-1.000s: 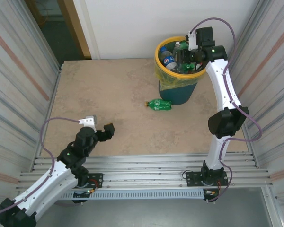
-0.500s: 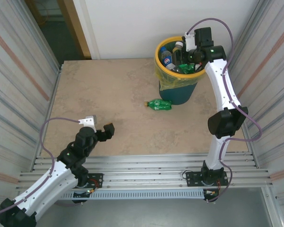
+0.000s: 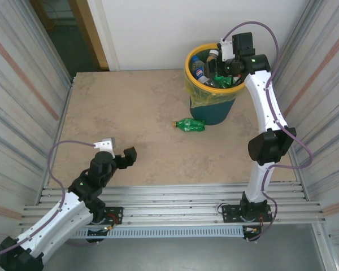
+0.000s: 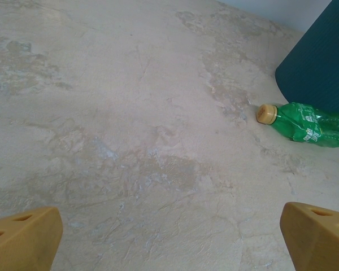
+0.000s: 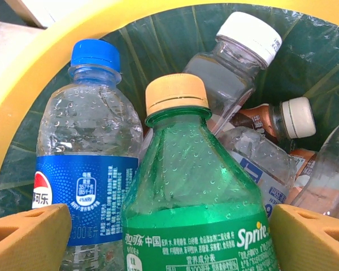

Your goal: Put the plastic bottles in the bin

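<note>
Inside the bin [image 5: 22, 84], a green bottle [image 5: 192, 192] stands among clear bottles [image 5: 90, 147], and the right gripper [image 5: 169, 237] has just spread wide off its sides, so it counts as dropped in, though its base is cut off from view. A loose bottle [image 3: 190, 125] lies on the table [image 3: 130, 113] just beside the bin, well apart from the wide-open, empty left gripper [image 4: 169, 237].
</note>
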